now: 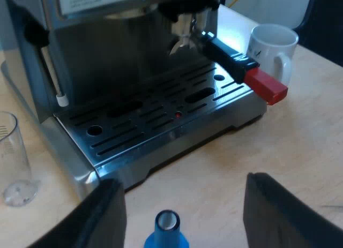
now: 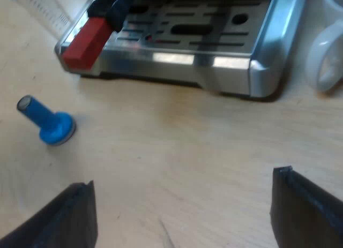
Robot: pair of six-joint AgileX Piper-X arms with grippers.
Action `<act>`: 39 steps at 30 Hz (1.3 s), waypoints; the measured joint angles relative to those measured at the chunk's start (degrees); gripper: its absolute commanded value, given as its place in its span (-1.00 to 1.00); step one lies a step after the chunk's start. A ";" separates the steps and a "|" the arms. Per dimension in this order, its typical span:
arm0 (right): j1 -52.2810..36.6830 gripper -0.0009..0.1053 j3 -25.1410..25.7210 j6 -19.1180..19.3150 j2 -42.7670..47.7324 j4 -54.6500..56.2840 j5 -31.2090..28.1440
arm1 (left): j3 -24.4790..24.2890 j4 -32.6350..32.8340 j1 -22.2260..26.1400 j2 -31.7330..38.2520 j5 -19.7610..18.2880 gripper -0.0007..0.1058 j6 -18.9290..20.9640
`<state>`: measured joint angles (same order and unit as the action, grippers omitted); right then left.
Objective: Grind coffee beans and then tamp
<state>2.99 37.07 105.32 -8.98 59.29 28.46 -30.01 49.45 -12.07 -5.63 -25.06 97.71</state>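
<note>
The espresso machine (image 1: 107,55) stands over its slotted metal drip tray (image 1: 155,119). The metal holder (image 1: 185,28) is locked into the machine's front, and its dark handle ends in red (image 1: 265,86) over the tray's corner. The blue tamper (image 1: 166,232) stands upright on the wooden table, just below and between the wide-apart fingers of my left gripper (image 1: 185,192), which is open and touches nothing. My right gripper (image 2: 183,183) is open too, low over bare table before the tray (image 2: 214,60). The tamper (image 2: 51,125) stands apart from it, near the red handle end (image 2: 86,42).
A white mug (image 1: 273,50) stands on the table beside the tray, close to the red handle end. The mug's handle (image 2: 327,60) shows by the tray's corner. A clear measuring glass (image 1: 13,157) stands beside the machine's base; the glass (image 2: 43,7) also shows beyond the red end.
</note>
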 measured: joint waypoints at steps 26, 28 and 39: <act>23.20 0.31 -5.55 -1.79 -3.33 -15.98 -15.71 | 9.01 -22.15 -5.39 -17.05 -10.23 -0.03 -3.53; 25.39 0.31 -6.89 -3.29 -3.64 -18.07 -17.14 | 11.25 -24.30 -5.39 -17.05 -10.65 -0.03 -2.95; 47.45 0.31 -8.85 -5.05 -20.09 -34.64 -37.95 | 13.52 -26.64 -5.39 -17.05 -10.92 -0.03 -2.33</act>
<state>50.45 28.22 100.27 -29.07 24.65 -9.50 -16.48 22.82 -17.47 -22.67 -35.99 95.38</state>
